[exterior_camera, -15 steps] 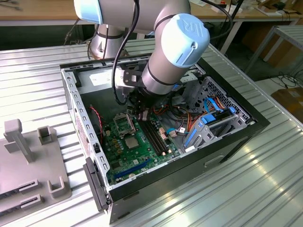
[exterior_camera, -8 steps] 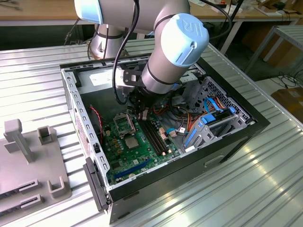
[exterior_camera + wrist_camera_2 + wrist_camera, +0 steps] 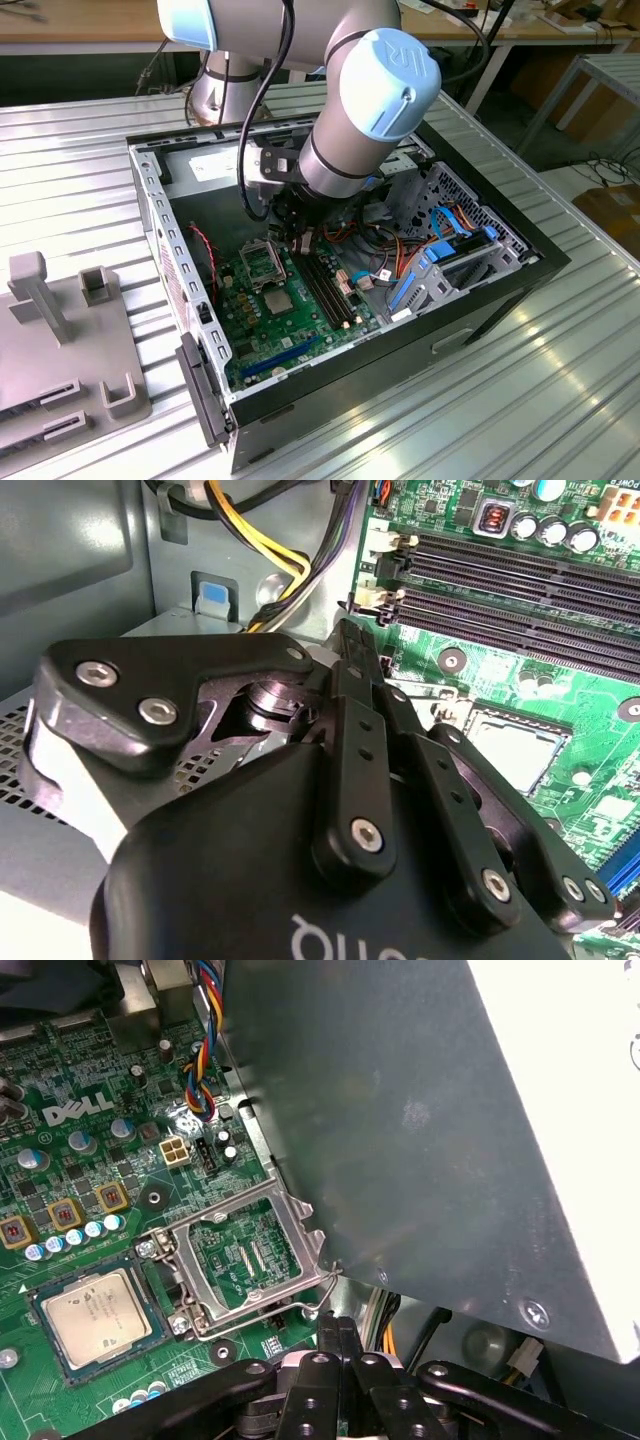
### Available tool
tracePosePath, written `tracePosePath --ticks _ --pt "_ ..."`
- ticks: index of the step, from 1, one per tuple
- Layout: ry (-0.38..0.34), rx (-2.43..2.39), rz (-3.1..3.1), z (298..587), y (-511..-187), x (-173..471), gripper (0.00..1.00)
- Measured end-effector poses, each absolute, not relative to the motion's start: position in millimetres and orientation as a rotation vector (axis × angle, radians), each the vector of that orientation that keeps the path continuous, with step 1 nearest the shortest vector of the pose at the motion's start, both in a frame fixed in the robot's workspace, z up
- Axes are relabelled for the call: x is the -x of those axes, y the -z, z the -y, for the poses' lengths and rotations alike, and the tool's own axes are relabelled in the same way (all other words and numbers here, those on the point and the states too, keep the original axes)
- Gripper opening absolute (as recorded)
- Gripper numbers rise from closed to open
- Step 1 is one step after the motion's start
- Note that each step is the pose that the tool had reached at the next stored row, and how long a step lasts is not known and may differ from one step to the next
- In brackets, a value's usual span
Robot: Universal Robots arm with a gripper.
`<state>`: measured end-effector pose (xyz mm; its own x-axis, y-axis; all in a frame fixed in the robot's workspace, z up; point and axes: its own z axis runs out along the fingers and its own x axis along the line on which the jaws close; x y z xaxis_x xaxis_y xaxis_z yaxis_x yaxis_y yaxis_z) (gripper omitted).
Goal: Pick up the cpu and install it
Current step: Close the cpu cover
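Black gripper (image 3: 338,1328) jaws closed on nothing, apart from the cpu (image 3: 95,1312) lying on the green board (image 3: 70,1175).

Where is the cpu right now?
In the first wrist view the cpu lies flat, seated on the green board, right beside the open metal frame that borders the grey box.

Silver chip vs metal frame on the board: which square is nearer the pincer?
The metal frame, hollow with a wire lever, is closer to the pincer. The solid-topped silver chip beside it is farther off.
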<state>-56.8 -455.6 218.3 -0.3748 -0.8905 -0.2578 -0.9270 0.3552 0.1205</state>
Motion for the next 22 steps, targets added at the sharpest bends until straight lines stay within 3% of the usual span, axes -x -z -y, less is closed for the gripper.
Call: tracePosePath --ticks 22 --pt "-0.331 1.654 -2.430 455.2 -217.8 56.5 0.11"
